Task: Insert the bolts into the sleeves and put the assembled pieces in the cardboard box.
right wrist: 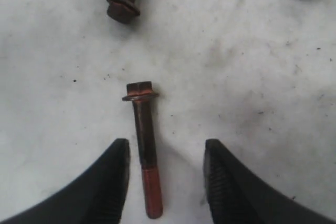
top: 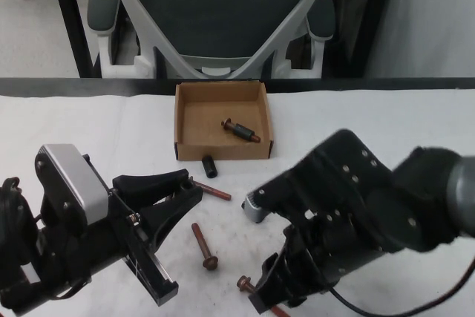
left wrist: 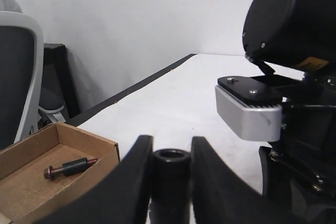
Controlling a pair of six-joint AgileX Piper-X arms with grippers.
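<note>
Left claw (left wrist: 170,146) clenches a sleeve (left wrist: 171,182). Right claw (right wrist: 167,148), released, straddles a bolt (right wrist: 143,129) at six o'clock of the cardboard box (top: 204,128). Gripping it should come next.

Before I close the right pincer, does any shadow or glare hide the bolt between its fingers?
Right wrist view: no glare; the bolt inside the open right pincer lies evenly lit on the white bench, with a faint shadow alongside. High view: the right arm covers its shank; the head shows.

I work in what looks like a lab or office room, at a white-covered bench (top: 371,116) with a grey office chair (top: 223,5) behind it and a plain white wall (left wrist: 157,14)
</note>
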